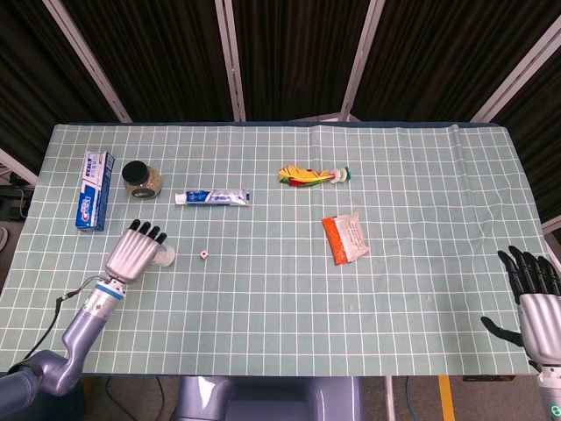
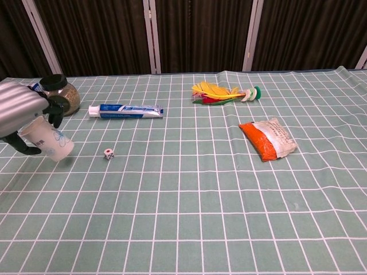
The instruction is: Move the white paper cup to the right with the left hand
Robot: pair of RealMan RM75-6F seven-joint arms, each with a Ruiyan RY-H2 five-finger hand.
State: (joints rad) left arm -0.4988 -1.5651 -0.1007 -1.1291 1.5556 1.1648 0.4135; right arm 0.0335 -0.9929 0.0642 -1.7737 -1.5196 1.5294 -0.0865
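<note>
The white paper cup (image 2: 49,139) with a faint blue print is tilted at the far left of the chest view. My left hand (image 2: 22,115) grips it from above and behind, fingers wrapped round its upper part. In the head view the left hand (image 1: 134,253) covers most of the cup (image 1: 165,256), of which only a white edge shows. My right hand (image 1: 536,298) hovers over the table's front right corner, fingers apart, holding nothing.
A small white die (image 2: 108,153) lies just right of the cup. Behind it are a toothpaste tube (image 2: 125,110), a dark-lidded jar (image 2: 60,93) and a toothpaste box (image 1: 93,189). A feather shuttlecock (image 2: 221,93) and an orange snack pack (image 2: 266,138) lie further right.
</note>
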